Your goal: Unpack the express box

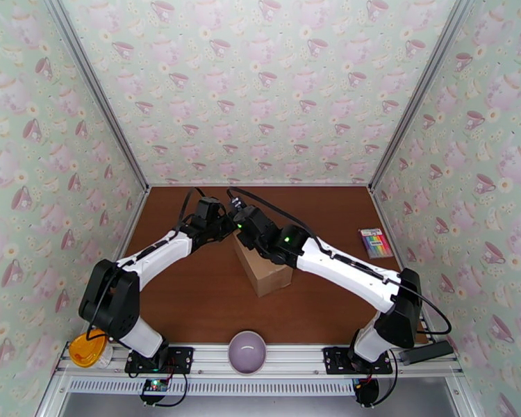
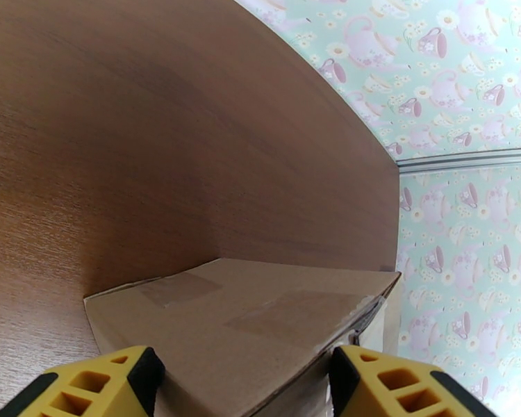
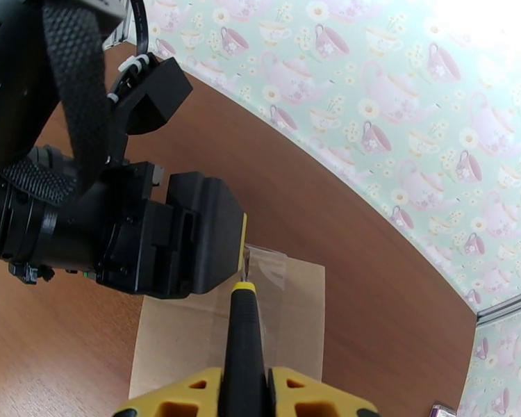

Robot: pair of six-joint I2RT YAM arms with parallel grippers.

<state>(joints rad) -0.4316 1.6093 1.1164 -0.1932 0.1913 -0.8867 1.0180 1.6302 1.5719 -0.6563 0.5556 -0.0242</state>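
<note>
At 6 o'clock a purple bowl sits on the near rail. Bare table opens toward 7 and 5 o'clock. The express box stands at centre, flaps down and taped. The left gripper straddles it, fingers part-open and holding it steady. The right gripper clamps a black-handled cutter, its tip on the tape. A marker pack lies at 3 o'clock.

The right gripper, yellow-fingered, is clamped on a slim black tool with a yellow collar near its tip. The tip sits at the glossy clear tape on the plain brown cardboard express box, which rests on the brown wooden table. The left gripper, black with a yellow pad edge, holds the box just beside that tape. Green teapot-patterned wallpaper stands behind.
</note>
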